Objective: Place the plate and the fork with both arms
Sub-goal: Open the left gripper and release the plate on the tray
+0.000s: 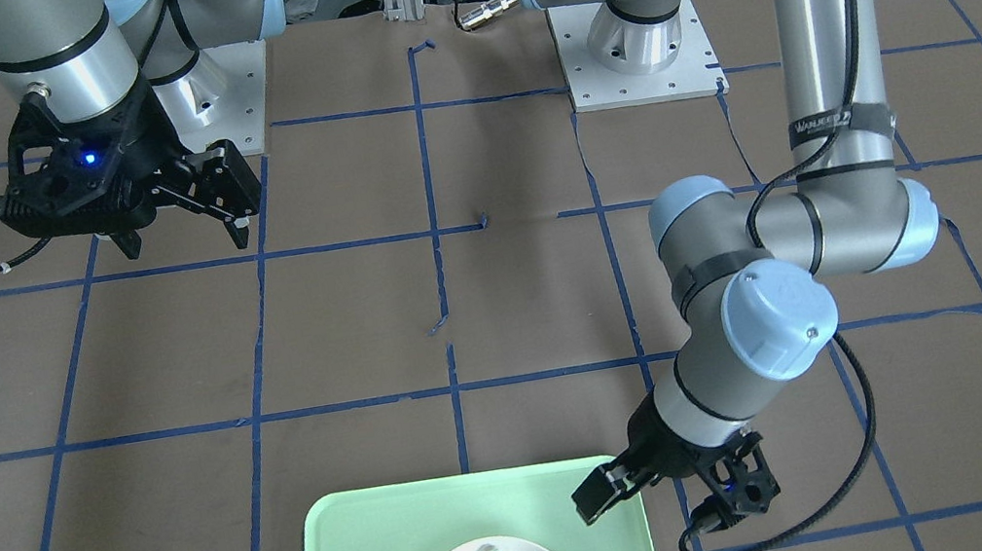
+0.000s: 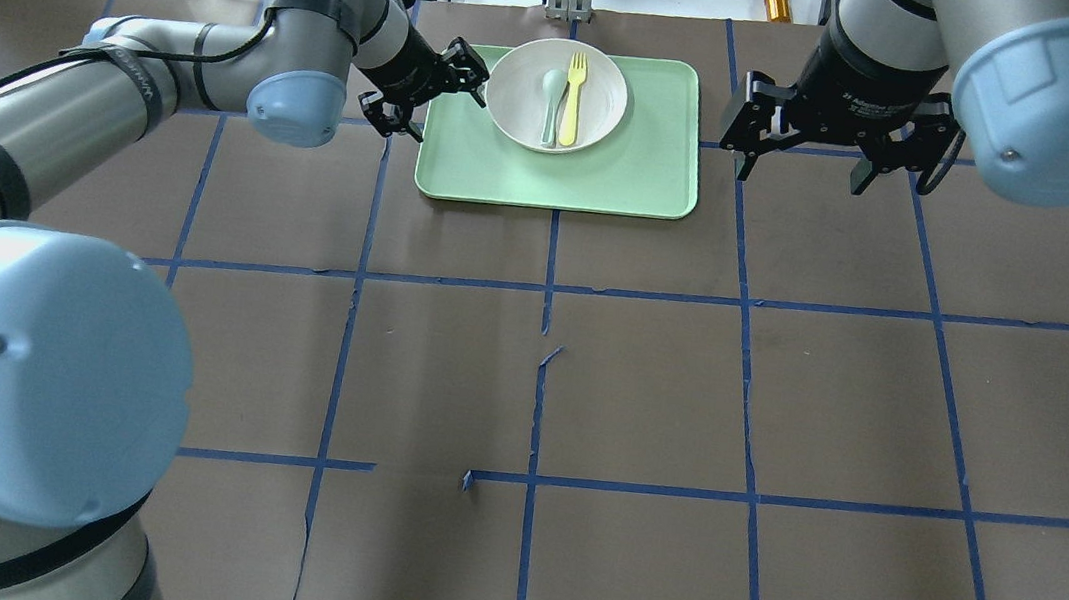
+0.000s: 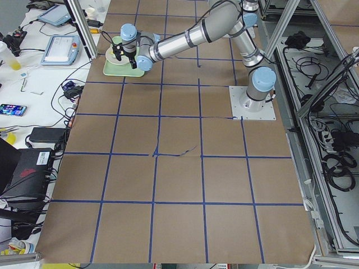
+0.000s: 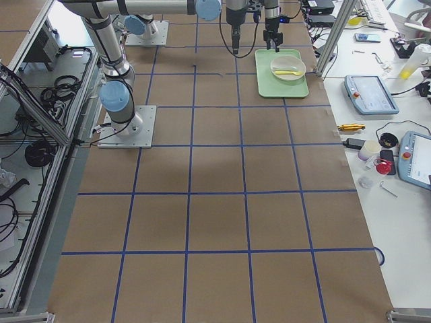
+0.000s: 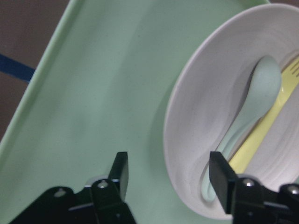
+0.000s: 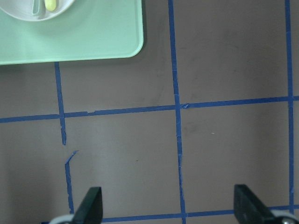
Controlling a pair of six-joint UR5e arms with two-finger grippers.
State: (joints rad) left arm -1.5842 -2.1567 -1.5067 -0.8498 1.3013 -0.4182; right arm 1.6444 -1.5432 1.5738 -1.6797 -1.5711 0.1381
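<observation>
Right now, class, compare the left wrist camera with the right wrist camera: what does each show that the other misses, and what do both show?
Only the left wrist view shows the left gripper, open, with its fingers raised beside the plate, and the spoon bowl. Only the right wrist view shows the right gripper, open above the table, off the tray corner. Both show tray, plate, fork and blue-taped table.
</observation>
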